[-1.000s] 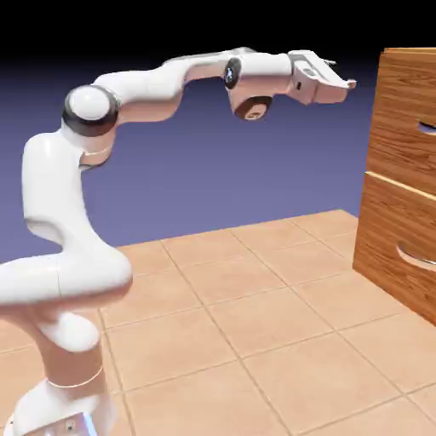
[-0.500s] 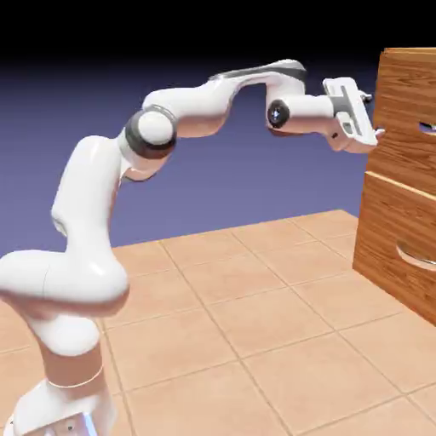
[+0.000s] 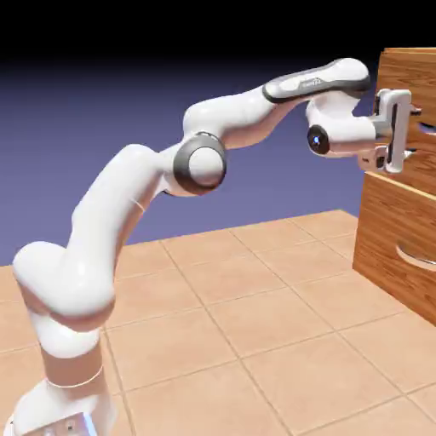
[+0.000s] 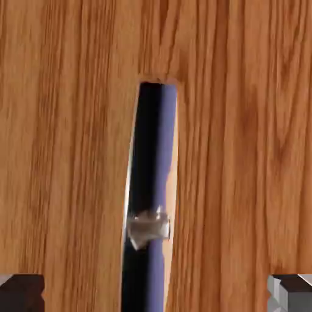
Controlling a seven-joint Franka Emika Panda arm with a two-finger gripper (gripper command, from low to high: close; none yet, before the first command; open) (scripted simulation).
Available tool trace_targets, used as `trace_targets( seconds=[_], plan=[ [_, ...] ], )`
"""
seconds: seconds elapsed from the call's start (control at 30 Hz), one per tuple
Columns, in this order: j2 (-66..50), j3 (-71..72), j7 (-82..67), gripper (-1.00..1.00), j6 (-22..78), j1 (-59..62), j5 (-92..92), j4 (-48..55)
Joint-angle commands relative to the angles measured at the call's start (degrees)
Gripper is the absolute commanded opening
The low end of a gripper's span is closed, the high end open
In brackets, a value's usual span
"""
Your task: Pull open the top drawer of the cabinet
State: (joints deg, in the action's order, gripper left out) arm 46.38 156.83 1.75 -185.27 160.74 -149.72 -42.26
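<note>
In the exterior view, the hand point(image 3: 412, 129) is seen held level at the end of the white arm point(image 3: 213, 157), pointed at the top drawer point(image 3: 419, 102) of the cabinet point(image 3: 400, 221) on the picture's right edge. The hand's fingers are spread wide, one above the other, and nothing is gripped between them. The fingertips are seen right at the drawer front, by its handle; whether they touch it cannot be told. The lower panel point(image 3: 393, 247) with its curved silver handle point(image 3: 415, 255) is seen beneath, well below the hand. The cabinet is set on the tiled floor point(image 3: 255, 341).

In the hand view, the picture is filled by the wood grain of the top drawer point(image 4: 67, 152). Its slim silver bar handle point(image 4: 149, 201) is seen running up the middle, mirror-bright. The two grey fingertips point(image 4: 21, 292) are seen in the bottom corners, far apart, with the handle and bare wood between them.
</note>
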Motion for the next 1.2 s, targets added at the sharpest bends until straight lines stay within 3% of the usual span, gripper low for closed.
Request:
trace_targets(
  seconds=[0.0, 1.17],
  plan=[
    [0.67, -1.11, 2.49, 0.00, 0.28, -0.02, 1.32, 0.41],
    [24.28, -40.06, 89.70, 0.00, 10.17, -0.90, 47.50, 14.88]
  ],
)
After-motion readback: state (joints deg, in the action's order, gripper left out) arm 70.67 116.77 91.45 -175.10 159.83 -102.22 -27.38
